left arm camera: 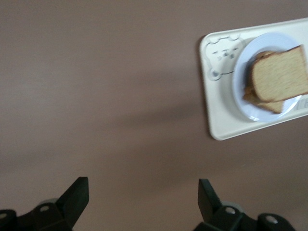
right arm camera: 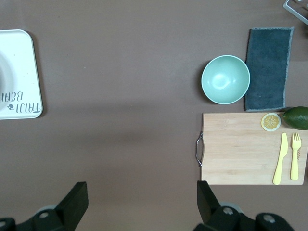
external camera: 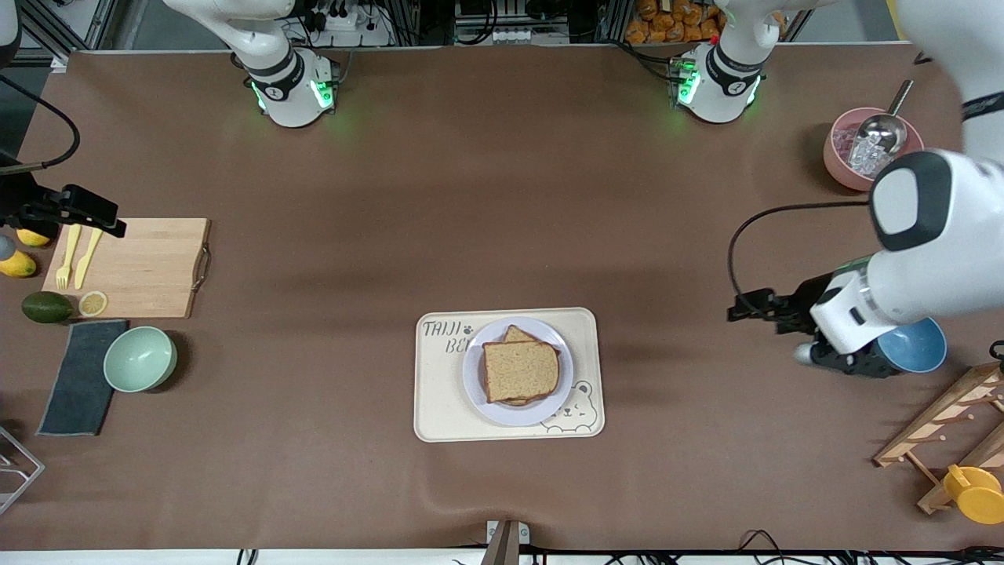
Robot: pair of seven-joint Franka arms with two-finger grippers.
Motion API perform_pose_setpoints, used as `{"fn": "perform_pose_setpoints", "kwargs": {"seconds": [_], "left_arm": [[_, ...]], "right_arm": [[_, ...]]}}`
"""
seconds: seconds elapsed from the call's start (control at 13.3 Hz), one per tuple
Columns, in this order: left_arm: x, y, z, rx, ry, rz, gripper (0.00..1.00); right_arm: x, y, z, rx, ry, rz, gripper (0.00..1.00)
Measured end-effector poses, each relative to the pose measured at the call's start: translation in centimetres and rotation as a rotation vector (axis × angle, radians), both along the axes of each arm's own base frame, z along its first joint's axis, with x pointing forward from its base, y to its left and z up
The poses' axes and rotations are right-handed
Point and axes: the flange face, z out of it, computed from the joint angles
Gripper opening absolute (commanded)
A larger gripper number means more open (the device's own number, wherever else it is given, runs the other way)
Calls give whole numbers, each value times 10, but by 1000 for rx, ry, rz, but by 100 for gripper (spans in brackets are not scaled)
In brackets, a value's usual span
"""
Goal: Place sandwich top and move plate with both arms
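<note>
The front view takes in the whole table: the sandwich top [external camera: 521, 371] lies on a stack of bread on the plate [external camera: 480, 392], and the plate sits on the cream tray [external camera: 439, 408] near the middle of the table, toward the camera. From the plate, the green bowl [external camera: 140, 359] and the wooden board [external camera: 141, 267] are at about nine o'clock, toward the right arm's end; the blue bowl [external camera: 918, 347] is at about three o'clock, toward the left arm's end, with the pink bowl [external camera: 843, 157] at about two o'clock.

The left wrist view adds what the front view hides: the left gripper [left arm camera: 143, 195] has its fingers spread wide, nothing between them, over bare brown table [left arm camera: 96, 96]. It also shows the tray [left arm camera: 219, 110], the plate [left arm camera: 240, 86] and the sandwich top [left arm camera: 281, 74], well apart from the gripper.

The right wrist view shows the right gripper [right arm camera: 142, 195] likewise spread wide and empty above bare table, with the green bowl [right arm camera: 225, 79], the dark cloth [right arm camera: 269, 67], the board [right arm camera: 240, 149], a lemon slice [right arm camera: 271, 121], a yellow knife [right arm camera: 280, 159] and fork [right arm camera: 295, 156], and one end of the tray [right arm camera: 21, 72].

In the front view the left gripper [external camera: 808, 353] hangs over the table just beside the blue bowl; the right gripper [external camera: 86, 208] is over the board's edge.
</note>
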Motion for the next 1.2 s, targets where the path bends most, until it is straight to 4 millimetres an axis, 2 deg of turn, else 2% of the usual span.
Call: {"fn": "perform_pose_setpoints", "kwargs": {"seconds": [0.15,0.45,0.82,0.97,1.2], "left_arm": [[-17,8,43,81,-18,-20,100],[-43,37,112,199,-22,-9,100],[-83,39,178,222,-34,48,100],[-98,39,194,220,-37,87,100],[-108,37,197,226,-31,129,100]], "right_arm": [[0,0,0,0,0,0,100],[0,0,-1,0,1,0,100],[1,0,-2,0,3,0,100],[1,1,-2,5,4,0,100],[1,1,-2,8,4,0,100]]}}
